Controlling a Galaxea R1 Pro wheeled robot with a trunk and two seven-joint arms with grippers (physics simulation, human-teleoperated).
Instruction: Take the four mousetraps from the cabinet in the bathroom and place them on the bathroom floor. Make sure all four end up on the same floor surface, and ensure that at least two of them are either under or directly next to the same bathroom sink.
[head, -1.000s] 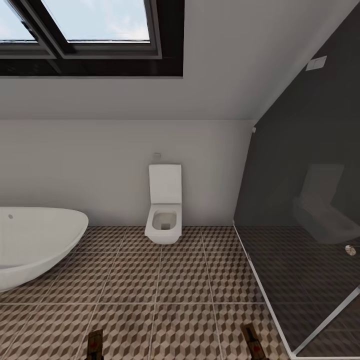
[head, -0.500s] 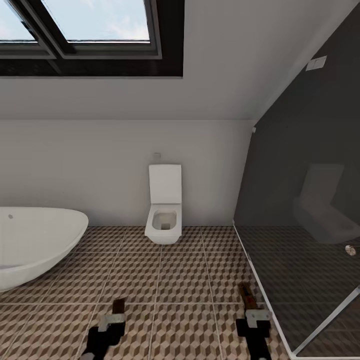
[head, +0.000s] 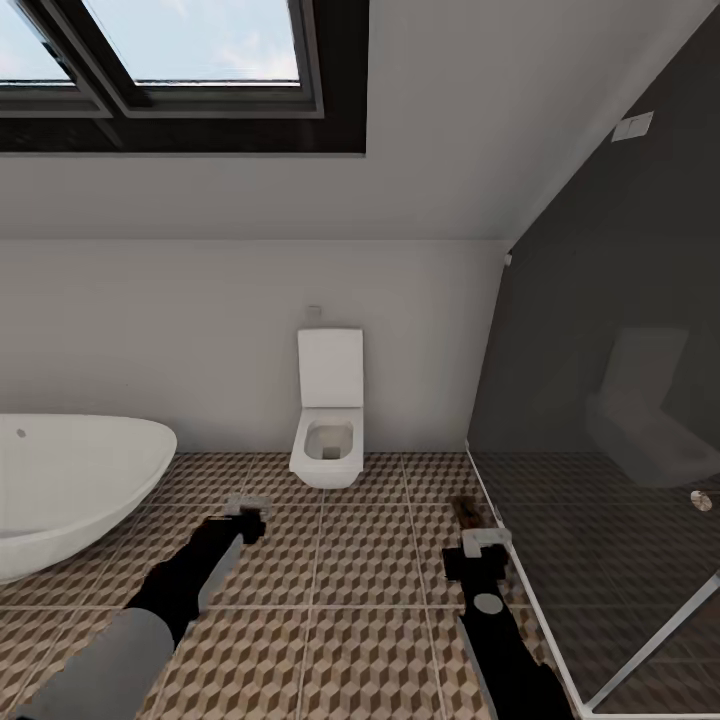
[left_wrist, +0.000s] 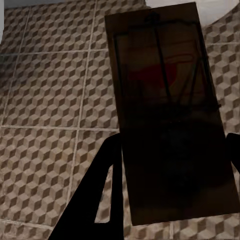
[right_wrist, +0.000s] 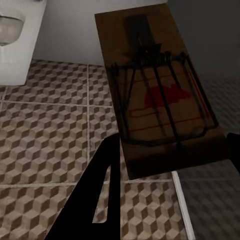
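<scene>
Each gripper holds one of the mousetraps above the bathroom floor (head: 365, 560), which has cube-pattern tiles. In the left wrist view, a brown wooden mousetrap (left_wrist: 167, 105) with dark wire and a red mark sits between the fingers of my left gripper (left_wrist: 172, 150). My right gripper (right_wrist: 172, 145) is shut on a second mousetrap (right_wrist: 157, 100). In the head view, the left gripper (head: 247, 508) reaches forward to the right of the bathtub. There the right gripper (head: 478, 538) holds its mousetrap (head: 465, 512) beside the shower glass. The bathroom sink and the cabinet are out of view.
A white oval bathtub (head: 70, 490) stands at the left. A wall-hung white toilet (head: 328, 420) is straight ahead. A dark glass shower screen (head: 600, 450) with a white floor rail closes off the right. A skylight (head: 190, 60) sits in the sloped ceiling.
Both arms have stretched forward and up into the head view, each carrying its mousetrap. The camera has not moved.
</scene>
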